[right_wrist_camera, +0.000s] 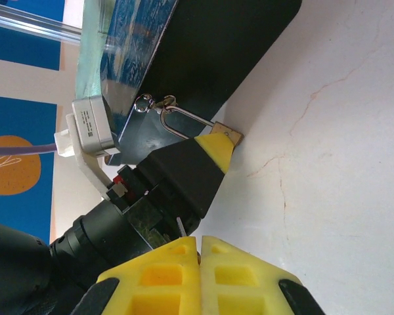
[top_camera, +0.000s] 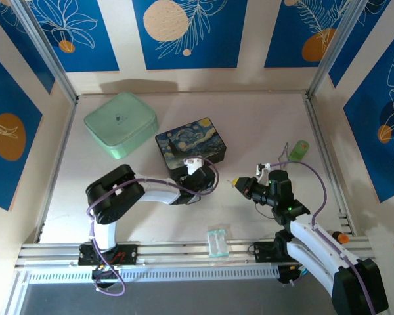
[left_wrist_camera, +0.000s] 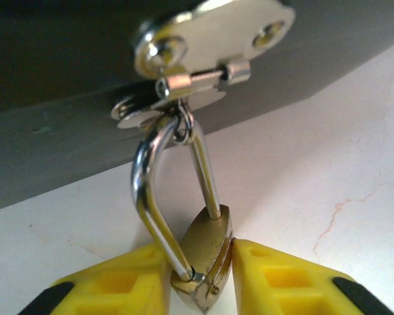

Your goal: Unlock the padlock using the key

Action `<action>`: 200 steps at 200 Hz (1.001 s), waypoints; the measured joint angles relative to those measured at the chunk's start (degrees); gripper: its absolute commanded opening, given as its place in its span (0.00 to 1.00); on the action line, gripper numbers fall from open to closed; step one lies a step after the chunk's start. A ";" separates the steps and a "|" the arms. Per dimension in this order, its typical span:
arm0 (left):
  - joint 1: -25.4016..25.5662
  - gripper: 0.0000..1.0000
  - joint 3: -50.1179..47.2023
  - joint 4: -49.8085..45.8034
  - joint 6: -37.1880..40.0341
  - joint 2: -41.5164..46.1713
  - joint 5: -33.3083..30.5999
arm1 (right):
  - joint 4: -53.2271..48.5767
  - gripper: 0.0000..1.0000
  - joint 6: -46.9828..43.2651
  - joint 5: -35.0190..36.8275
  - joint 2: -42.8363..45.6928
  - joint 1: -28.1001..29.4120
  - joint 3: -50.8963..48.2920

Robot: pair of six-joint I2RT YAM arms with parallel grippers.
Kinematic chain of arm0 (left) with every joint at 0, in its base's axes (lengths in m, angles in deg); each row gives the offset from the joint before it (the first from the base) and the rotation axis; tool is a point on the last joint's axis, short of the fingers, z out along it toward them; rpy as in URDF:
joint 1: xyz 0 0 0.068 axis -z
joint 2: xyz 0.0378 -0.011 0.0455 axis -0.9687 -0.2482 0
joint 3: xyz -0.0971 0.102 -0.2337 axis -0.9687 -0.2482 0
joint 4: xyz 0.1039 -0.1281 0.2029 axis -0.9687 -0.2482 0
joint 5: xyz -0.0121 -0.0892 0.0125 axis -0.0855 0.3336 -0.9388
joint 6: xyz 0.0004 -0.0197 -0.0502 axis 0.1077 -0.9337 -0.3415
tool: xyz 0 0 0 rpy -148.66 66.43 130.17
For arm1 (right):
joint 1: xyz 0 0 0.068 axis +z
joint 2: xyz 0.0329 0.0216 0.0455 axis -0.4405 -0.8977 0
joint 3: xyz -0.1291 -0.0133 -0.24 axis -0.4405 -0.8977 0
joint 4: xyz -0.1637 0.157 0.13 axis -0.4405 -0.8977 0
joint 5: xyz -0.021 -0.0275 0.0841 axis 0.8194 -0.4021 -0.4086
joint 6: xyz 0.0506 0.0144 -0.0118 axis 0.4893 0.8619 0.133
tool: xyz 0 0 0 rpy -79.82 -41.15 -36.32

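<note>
Padlock (left_wrist_camera: 210, 239): lower centre of the left wrist view, hung by its shackle from the hasp (left_wrist_camera: 203, 49) on the tin (right_wrist_camera: 230, 52).
Long axis: nearly upright in that frame, with the shackle pointing up to the hasp and the brass body down, just above the desk (left_wrist_camera: 328, 164).
Left gripper (left_wrist_camera: 202, 275): yellow fingers (left_wrist_camera: 131, 285) closing on the padlock's body from both sides.
Right gripper (right_wrist_camera: 200, 252): fingers (right_wrist_camera: 167, 279) pressed together at the bottom of its wrist view and aimed at the padlock. I cannot tell whether anything thin sits in the seam.
</note>
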 measured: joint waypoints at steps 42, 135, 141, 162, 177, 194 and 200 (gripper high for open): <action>0.00 0.13 0.02 1.29 0.13 -0.20 -0.26 | 0.83 0.01 0.61 0.48 -0.46 2.01 -0.20; -0.42 0.03 -7.98 1.68 -11.06 10.12 4.87 | 18.53 0.01 11.45 -7.37 -19.06 2.14 -1.03; -0.46 0.03 -8.76 2.29 -12.48 10.71 5.46 | 19.52 0.01 11.98 -7.58 -19.78 2.51 -1.01; -0.55 0.03 -11.47 4.87 -17.59 11.50 7.74 | 23.10 0.00 14.12 -8.00 -22.21 3.98 -1.01; -0.55 0.02 -13.20 6.78 -21.03 11.50 8.83 | 25.49 0.00 15.23 -8.39 -23.93 4.37 -1.01; -0.55 0.01 -14.71 10.27 -23.63 11.76 9.25 | 27.19 0.00 15.93 -8.63 -25.75 4.50 -1.01; -0.55 0.00 -15.28 11.50 -24.74 12.00 9.42 | 27.74 0.00 16.09 -8.66 -26.27 4.70 -1.01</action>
